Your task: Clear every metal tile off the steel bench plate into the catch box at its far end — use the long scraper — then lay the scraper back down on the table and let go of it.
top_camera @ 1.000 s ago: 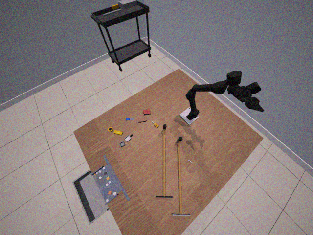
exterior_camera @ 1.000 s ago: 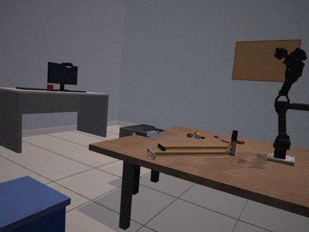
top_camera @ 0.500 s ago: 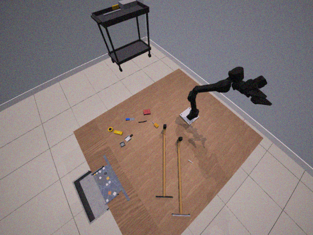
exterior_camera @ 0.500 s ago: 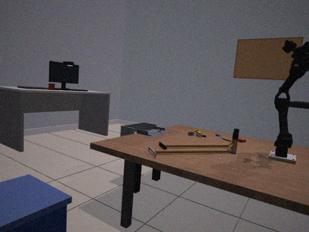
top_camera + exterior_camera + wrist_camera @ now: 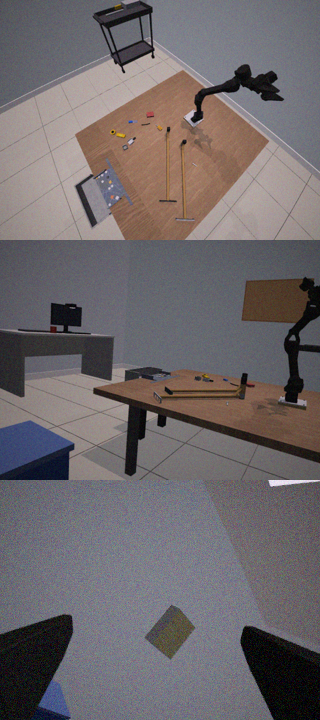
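Across the wooden table (image 5: 219, 139) (image 5: 206, 407), seen from above, small tiles (image 5: 110, 182) dot the metal plate (image 5: 117, 189) beside the catch box (image 5: 94, 197) (image 5: 133, 374) at eight o'clock, two long scrapers (image 5: 168, 167) (image 5: 183, 178) lie towards six, and the gripper (image 5: 280, 95) (image 5: 159, 629) hangs at two, spread open and holding nothing.

ok so, small tiles (image 5: 110, 182) scattered on bench plate (image 5: 118, 189), catch box (image 5: 94, 197) (image 5: 136, 374) right at its far end, two long-handled tools (image 5: 168, 167) (image 5: 184, 180) side by side on table (image 5: 219, 165) (image 5: 201, 413), nothing fancy.
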You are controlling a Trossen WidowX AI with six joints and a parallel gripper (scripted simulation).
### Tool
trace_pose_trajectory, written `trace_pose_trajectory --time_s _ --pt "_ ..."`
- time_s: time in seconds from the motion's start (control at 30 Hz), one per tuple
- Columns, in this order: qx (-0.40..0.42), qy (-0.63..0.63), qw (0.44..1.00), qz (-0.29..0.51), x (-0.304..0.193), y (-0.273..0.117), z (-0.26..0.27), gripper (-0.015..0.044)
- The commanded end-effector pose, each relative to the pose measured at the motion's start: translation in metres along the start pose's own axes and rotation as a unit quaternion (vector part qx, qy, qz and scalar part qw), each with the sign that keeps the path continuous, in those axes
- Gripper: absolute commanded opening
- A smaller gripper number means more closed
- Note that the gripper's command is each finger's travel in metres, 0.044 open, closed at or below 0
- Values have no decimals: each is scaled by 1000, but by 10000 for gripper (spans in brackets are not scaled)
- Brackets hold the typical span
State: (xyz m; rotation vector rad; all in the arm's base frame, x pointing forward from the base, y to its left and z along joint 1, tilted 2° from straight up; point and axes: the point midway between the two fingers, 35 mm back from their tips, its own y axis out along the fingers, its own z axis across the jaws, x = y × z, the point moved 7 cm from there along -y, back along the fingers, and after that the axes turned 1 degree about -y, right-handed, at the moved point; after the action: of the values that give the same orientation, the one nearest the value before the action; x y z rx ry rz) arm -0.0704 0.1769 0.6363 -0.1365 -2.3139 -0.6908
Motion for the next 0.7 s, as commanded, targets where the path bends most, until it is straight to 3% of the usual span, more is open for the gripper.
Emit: trace_pose_trajectory --time_s 0.0,0.67 --pt "3 -2 1000 -3 11 -2 2 440" --pt "35 1 999 -16 50 -24 6 440"
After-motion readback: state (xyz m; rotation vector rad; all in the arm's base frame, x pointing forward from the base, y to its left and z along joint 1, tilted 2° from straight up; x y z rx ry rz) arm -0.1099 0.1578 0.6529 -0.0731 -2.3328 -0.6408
